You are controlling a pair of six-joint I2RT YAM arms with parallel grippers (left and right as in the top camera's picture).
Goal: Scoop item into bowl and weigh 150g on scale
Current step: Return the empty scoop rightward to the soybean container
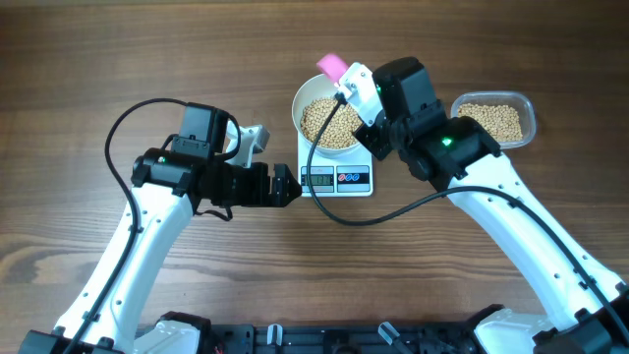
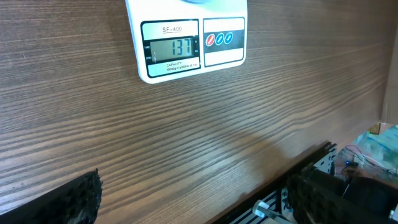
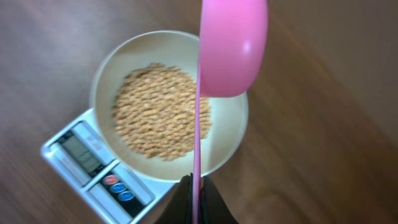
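right gripper (image 3: 196, 194) pinches a pink plastic scoop (image 3: 233, 46) by its handle; left gripper (image 1: 288, 185) gapes empty. small round tan beans (image 3: 158, 112) seem light, loose: better scooped.

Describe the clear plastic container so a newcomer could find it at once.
Find the white scale in the centre, carrying a round white bowl of beans. Look to its right. The container there also holds beans, but it is clear, rounded-rectangular and rests on the table.
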